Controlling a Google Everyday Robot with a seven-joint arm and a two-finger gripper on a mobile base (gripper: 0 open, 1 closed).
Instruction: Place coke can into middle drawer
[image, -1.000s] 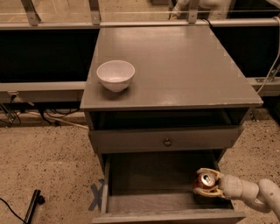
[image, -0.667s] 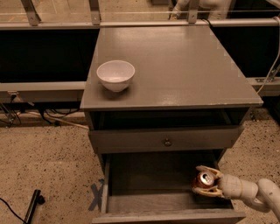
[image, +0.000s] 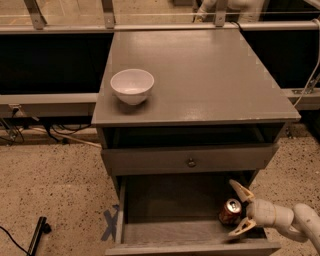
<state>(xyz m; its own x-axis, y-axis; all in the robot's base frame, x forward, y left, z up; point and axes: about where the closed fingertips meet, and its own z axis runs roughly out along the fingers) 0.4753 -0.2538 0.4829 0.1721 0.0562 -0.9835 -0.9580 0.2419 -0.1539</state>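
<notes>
The gripper (image: 233, 208), at the near right corner of the middle drawer (image: 170, 232), now has its fingers (image: 242, 191) spread wider than a second ago, standing clear of the coke can (image: 230, 211). The can sits slightly lower and further left, with more of its red side showing.

The red coke can (image: 230, 211), silver on top, stands in the grey wood-grain middle drawer (image: 170, 232), between the spread cream-white fingers of the hand (image: 231, 207) at the drawer's right end. The bench (image: 200, 75) is plain grey, its bowl (image: 132, 86) white. The floor (image: 50, 180) is beige, speckled dark, with a grey-blue tape cross (image: 110, 225).
</notes>
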